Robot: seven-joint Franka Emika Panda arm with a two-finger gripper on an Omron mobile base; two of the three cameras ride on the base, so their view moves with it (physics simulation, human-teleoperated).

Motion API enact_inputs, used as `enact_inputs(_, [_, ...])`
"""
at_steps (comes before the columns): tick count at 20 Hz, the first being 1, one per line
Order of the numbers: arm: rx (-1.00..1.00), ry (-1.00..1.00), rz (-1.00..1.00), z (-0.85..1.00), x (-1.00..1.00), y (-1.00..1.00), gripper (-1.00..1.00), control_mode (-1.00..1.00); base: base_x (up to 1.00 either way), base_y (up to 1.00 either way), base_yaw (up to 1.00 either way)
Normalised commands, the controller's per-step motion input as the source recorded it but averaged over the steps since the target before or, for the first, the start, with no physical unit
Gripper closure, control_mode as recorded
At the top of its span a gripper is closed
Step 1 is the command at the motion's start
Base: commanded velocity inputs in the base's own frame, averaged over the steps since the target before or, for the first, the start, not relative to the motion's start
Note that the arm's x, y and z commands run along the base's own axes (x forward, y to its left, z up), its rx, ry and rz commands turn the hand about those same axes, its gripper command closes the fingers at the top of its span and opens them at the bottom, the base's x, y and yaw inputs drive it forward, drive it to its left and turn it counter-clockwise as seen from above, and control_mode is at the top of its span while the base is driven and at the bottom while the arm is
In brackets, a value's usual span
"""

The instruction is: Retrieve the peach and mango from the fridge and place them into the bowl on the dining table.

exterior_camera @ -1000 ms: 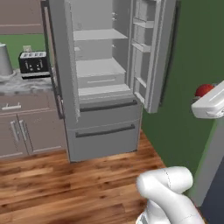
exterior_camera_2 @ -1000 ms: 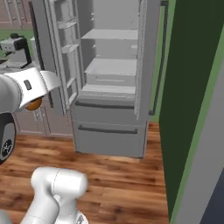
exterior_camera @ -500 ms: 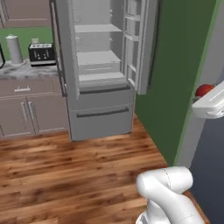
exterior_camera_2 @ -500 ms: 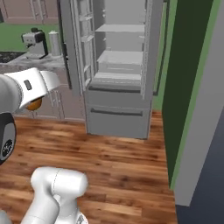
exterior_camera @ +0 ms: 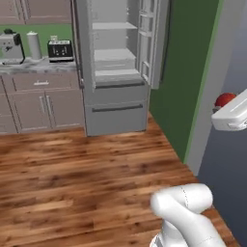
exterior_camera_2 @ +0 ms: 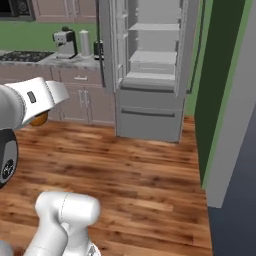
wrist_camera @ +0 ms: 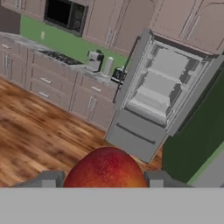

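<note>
Kitchen, fridge (wrist_camera: 159,94) doors open, well off | hand (wrist_camera: 105,180) clamps red-orange fruit (wrist_camera: 106,168) between fingertips (wrist_camera: 154,178)

I can't read any text, label, brand or number from here. Ahead of my gripper, the fridge (wrist_camera: 159,94) fronts and the toaster (exterior_camera: 60,50) on the counter carry nothing legible, and the black oven (wrist_camera: 65,14) panel is too blurred to tell.
</note>
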Motion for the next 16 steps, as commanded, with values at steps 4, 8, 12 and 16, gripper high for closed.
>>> enact_inputs(4, [0.00, 0.00, 0.00, 0.00, 0.00, 0.00, 1.00, 1.00, -1.00, 0.38, 0.12])
enact_inputs(8, [0.00, 0.00, 0.00, 0.00, 0.00, 0.00, 1.00, 1.00, -1.00, 0.38, 0.13])
enact_inputs(12, [0.00, 0.00, 0.00, 0.00, 0.00, 0.00, 1.00, 1.00, -1.00, 0.41, 0.13])
enact_inputs(16, [0.00, 0.00, 0.00, 0.00, 0.00, 0.00, 1.00, 1.00, -1.00, 0.47, 0.11])
